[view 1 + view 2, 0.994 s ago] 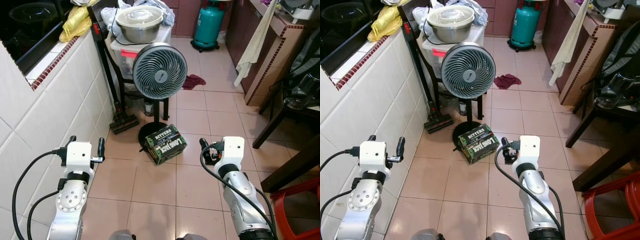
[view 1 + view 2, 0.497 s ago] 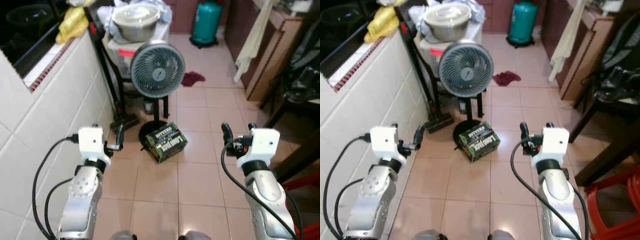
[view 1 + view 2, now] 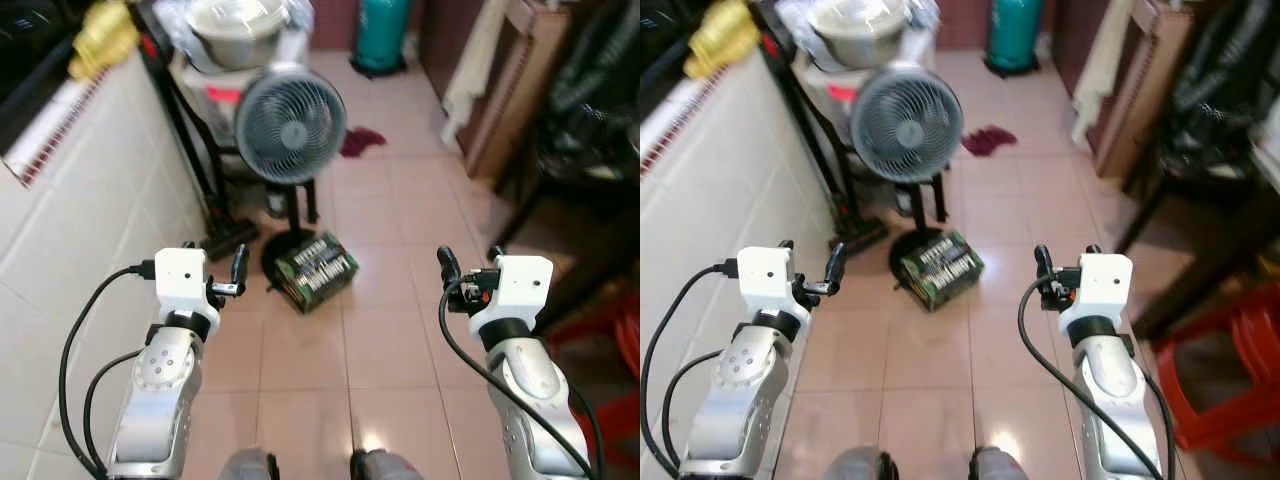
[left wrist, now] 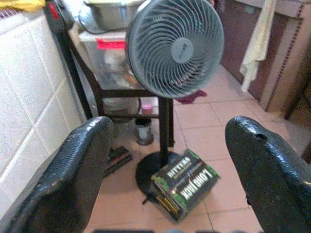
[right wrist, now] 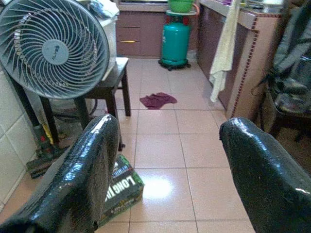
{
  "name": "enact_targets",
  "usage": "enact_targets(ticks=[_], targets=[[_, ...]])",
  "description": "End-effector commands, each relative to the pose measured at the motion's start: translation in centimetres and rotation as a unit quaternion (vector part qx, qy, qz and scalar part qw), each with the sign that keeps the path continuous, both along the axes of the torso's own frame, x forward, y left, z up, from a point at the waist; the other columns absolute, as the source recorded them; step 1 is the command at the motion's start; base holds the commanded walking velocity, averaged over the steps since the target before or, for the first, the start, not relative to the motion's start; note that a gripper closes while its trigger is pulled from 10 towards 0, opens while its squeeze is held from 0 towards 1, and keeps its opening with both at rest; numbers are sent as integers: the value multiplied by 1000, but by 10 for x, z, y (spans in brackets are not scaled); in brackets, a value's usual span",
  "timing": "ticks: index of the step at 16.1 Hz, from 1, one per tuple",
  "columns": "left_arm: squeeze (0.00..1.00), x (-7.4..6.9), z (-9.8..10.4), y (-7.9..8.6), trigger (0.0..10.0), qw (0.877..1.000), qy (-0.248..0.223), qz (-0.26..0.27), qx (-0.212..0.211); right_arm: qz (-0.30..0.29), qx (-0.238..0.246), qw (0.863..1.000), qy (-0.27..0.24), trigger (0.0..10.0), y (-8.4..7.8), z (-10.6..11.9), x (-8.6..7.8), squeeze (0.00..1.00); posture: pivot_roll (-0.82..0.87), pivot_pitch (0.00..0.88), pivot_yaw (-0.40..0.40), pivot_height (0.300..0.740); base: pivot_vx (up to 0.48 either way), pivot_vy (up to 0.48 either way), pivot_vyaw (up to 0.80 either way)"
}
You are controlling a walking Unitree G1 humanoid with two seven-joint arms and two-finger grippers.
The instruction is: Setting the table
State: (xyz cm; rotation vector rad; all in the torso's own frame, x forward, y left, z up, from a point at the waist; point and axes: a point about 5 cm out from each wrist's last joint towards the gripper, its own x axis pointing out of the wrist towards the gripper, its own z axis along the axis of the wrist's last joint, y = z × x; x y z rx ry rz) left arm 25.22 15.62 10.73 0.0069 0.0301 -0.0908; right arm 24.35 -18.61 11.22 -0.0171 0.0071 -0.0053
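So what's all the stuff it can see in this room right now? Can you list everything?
Fan: one, grey, standing on the floor by the tiled wall.
Box: one, green and black, on the floor beside the fan's base.
Metal bowl: one, silver, on top of a clear bin behind the fan.
Gas cylinder: one, teal, far end of the room.
Rag: one, dark red, on the floor tiles.
Towel: one, pale, hanging off the brown counter.
Yellow cloth: one, on the wall ledge.
Stool: one, red, at the robot's right.
Left gripper: black fingers, open, empty.
Right gripper: black fingers, open, empty.
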Motion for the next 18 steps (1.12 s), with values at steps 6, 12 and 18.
enact_targets(ticks=[6, 12, 18], targets=[[0, -1, 3, 1, 10000, 1000, 0, 2, 6, 9, 3, 1000, -2, 10000, 4, 6, 5, 0, 2, 24, 39, 740, -209, 0, -800], [0, 1, 7, 0, 10000, 1000, 2, -4, -27, 6, 5, 1000, -3, 10000, 6, 6, 7, 0, 5, 16, 42, 740, 0, 0, -800], [0, 4, 8, 3, 10000, 1000, 2, 8, -28, 6, 8, 1000, -6, 10000, 5, 8, 8, 0, 5, 18, 42, 740, 0, 0, -800]])
